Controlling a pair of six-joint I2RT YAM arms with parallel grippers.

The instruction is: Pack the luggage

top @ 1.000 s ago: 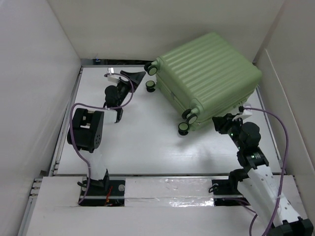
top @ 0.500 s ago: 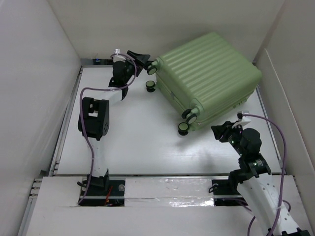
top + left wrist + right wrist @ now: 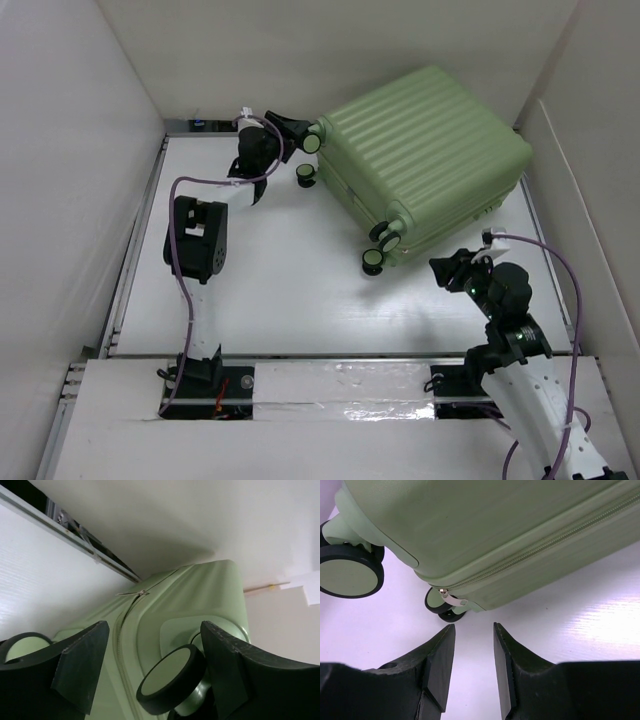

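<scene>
The luggage (image 3: 425, 150) is a pale green ribbed suitcase, closed and zipped, lying at the back right of the white table; its lining is hidden. My left gripper (image 3: 292, 128) is open at the suitcase's far-left corner. In the left wrist view the left gripper (image 3: 154, 630) has a caster wheel (image 3: 172, 679) between its fingers, close to the right finger (image 3: 222, 665). My right gripper (image 3: 447, 268) is open and empty, just off the suitcase's near edge. In the right wrist view the right gripper (image 3: 472, 630) points at the zipper pull (image 3: 452, 599), a short gap away.
White walls enclose the table on the left, back and right. A metal rail (image 3: 200, 127) runs along the back edge. Purple cables (image 3: 555, 250) loop off both arms. Two caster wheels (image 3: 380, 248) stick out at the suitcase's near-left corner.
My left arm has moved a little closer to the suitcase's far-left wheel. My right gripper has drawn back a little from the suitcase's near edge.
</scene>
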